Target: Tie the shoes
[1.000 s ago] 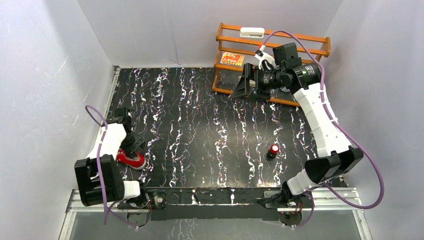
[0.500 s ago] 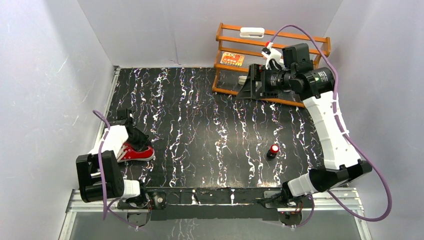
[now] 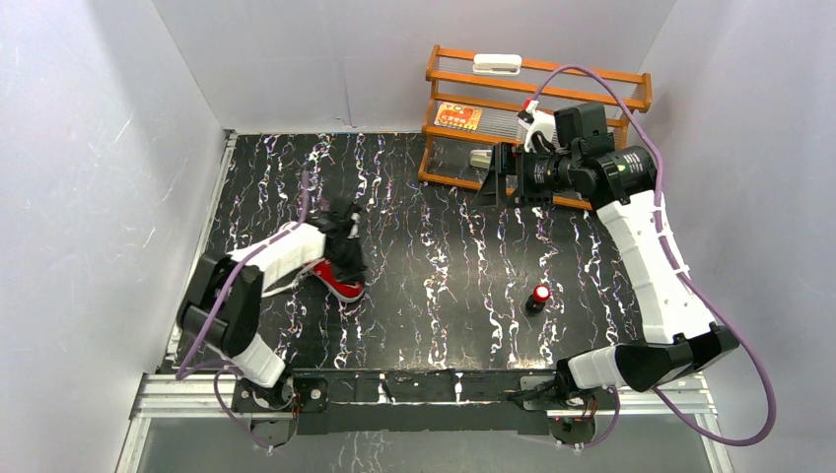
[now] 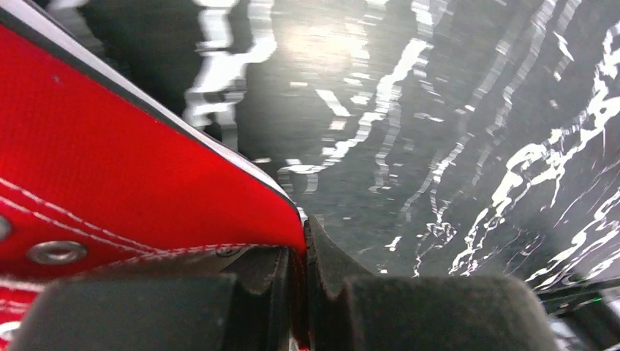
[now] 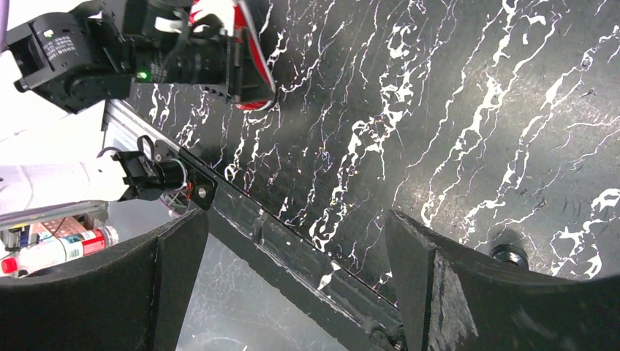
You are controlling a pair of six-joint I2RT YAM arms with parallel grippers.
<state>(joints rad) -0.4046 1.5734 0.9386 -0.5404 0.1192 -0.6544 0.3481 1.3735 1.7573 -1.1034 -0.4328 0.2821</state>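
left gripper clamps tight on the canvas edge of the red shoe; right gripper gapes wide, holding nothing.

Red sneaker, white sole, canvas edge clamped

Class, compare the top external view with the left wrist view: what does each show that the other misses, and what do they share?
Only the top external view shows the wooden rack, the small red-and-black cylinder and the right gripper hovering near the rack. Only the left wrist view shows close up how the left gripper pinches the edge of the red sneaker, plus a metal eyelet and white stitching. Both show the red sneaker and the black marbled table.
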